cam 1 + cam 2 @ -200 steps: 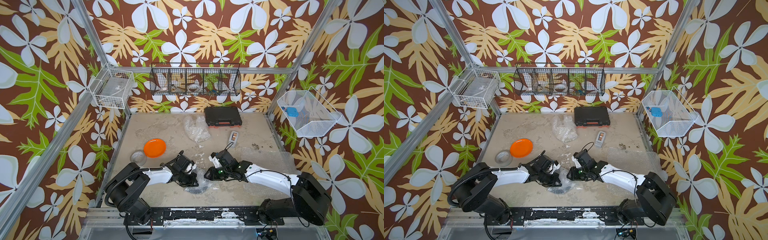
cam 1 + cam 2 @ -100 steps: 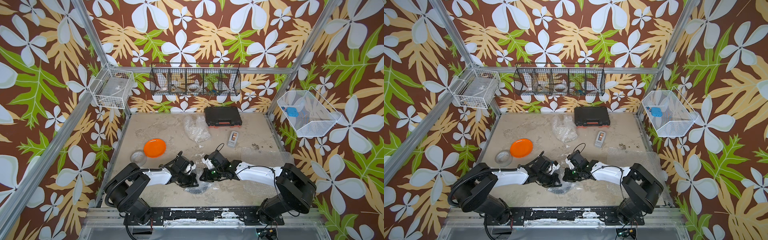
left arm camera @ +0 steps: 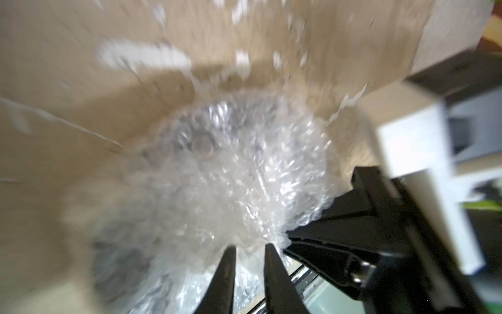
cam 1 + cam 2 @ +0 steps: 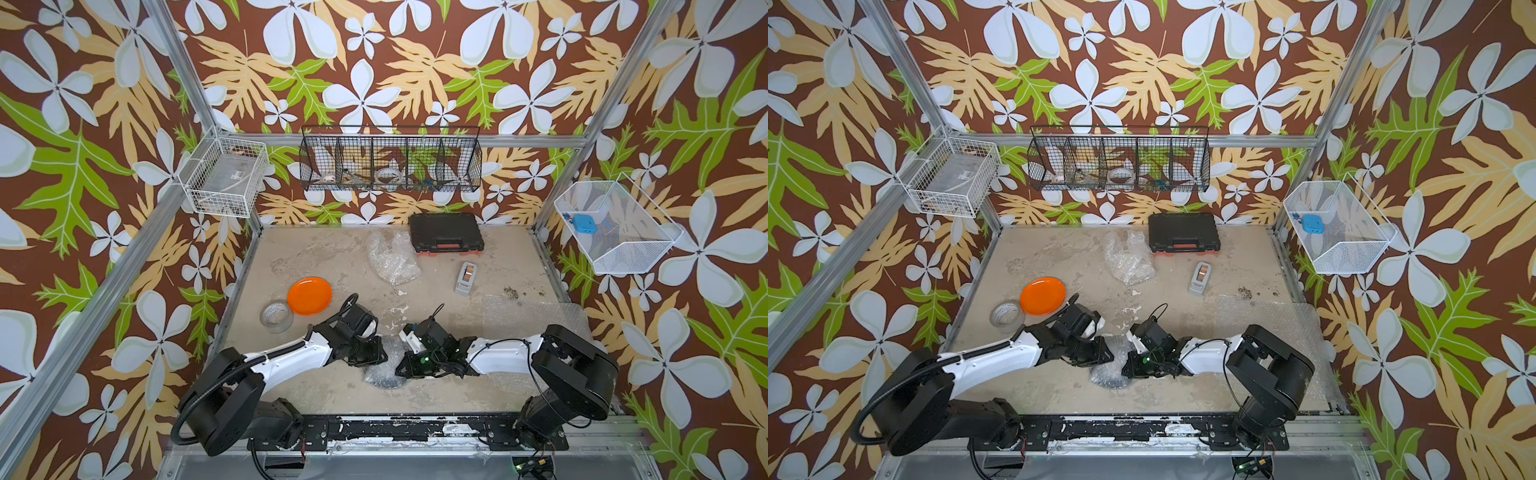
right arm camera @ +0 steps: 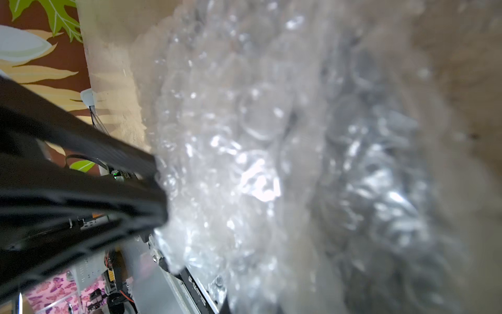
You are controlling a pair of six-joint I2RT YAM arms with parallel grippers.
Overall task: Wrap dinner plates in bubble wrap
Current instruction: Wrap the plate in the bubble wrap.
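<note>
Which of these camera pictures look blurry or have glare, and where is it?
In both top views: sharp and evenly lit, with a small white glint on the orange plate. In the left wrist view: smeared blur, with the table and bubble wrap streaked and only the left tool tips fairly crisp. In the right wrist view: the bubble wrap is too close, out of focus, with bright glare patches.

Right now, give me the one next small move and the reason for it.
Probably draw the right fingers, shut on the edge of the bubble wrap, across the crumpled heap to fold that flap over. The left fingers stand slightly apart at the wrap, so only the right side seems to hold it.
</note>
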